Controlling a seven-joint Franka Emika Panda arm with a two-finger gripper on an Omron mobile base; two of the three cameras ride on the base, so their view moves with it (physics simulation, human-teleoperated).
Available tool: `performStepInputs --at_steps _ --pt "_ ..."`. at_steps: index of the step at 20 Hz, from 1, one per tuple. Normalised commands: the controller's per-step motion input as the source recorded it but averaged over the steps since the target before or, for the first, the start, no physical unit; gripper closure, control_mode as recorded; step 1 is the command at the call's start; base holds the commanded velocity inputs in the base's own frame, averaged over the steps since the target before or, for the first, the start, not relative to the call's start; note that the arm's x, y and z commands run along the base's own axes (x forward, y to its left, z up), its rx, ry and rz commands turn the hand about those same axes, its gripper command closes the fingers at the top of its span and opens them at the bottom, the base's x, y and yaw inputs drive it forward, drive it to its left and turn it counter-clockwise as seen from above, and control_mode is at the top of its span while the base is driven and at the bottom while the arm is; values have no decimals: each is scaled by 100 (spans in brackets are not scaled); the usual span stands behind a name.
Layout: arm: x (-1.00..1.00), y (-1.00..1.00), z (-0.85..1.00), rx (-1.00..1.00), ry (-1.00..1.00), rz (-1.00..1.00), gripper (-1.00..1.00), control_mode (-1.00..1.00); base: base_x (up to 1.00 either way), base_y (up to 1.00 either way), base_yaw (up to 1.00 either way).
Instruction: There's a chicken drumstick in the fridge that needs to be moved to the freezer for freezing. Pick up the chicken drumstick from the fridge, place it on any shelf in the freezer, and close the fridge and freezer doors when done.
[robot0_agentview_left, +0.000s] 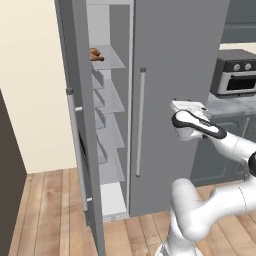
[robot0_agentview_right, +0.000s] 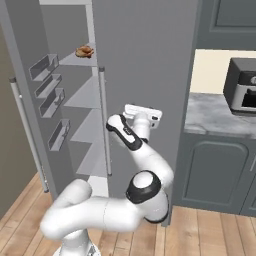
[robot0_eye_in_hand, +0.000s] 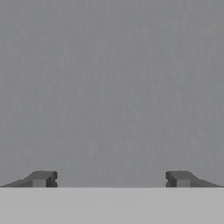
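Gripper (robot0_eye_in_hand: 111, 178) jaws stand spread wide with nothing between them, the 2 dark blocky fingertips (robot0_eye_in_hand: 41, 178) well apart and pointed straight at a flat, matte grey panel; judging by the base views, that panel is the shut fridge door (robot0_agentview_left: 175, 80), against which the white hand sits close, to the right of its vertical silver bar handle (robot0_agentview_left: 140, 122). Pressing flat on a shut door suggests the fridge side is already closed, and the spread jaws fit a push, not a grasp. Left of it, the freezer (robot0_agentview_left: 111, 100) is open: a narrow column of 4 thin, pale-grey shelves, smooth and hard-edged, stepping down toward a white floor. On the top shelf lies the chicken drumstick (robot0_agentview_left: 96, 55), a small tan-brown lumpy piece, rounded at 1 end and thinner at the other, resting near the shelf's left side, so the placing step looks done. Swung out toward the near left, the freezer door (robot0_agentview_right: 30, 100) shows small grey bins on its inner face and a long silver handle (robot0_agentview_right: 26, 131) along its outer edge. It remains to be shut. Far right, a dark oven (robot0_agentview_left: 235, 75) sits on a mottled grey counter (robot0_agentview_right: 215, 117) above panelled grey cabinets.
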Motion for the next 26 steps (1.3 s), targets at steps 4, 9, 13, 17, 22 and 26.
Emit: performStepInputs --at_steps 4,9,13,17,22,26 --pt "-47 -39 100 -1 2 -36 -100 -100 0 0 0" --pt "-84 -43 100 0 7 -27 -100 -100 0 0 0" --pt "-100 -24 100 0 1 -22 -100 -100 0 0 0" --pt "-100 -29 98 0 0 -8 -100 -100 0 0 0" --pt "-99 -15 89 0 3 0 -100 -100 0 0 0" --pt "-100 -7 15 -2 24 0 -100 -100 0 0 0"
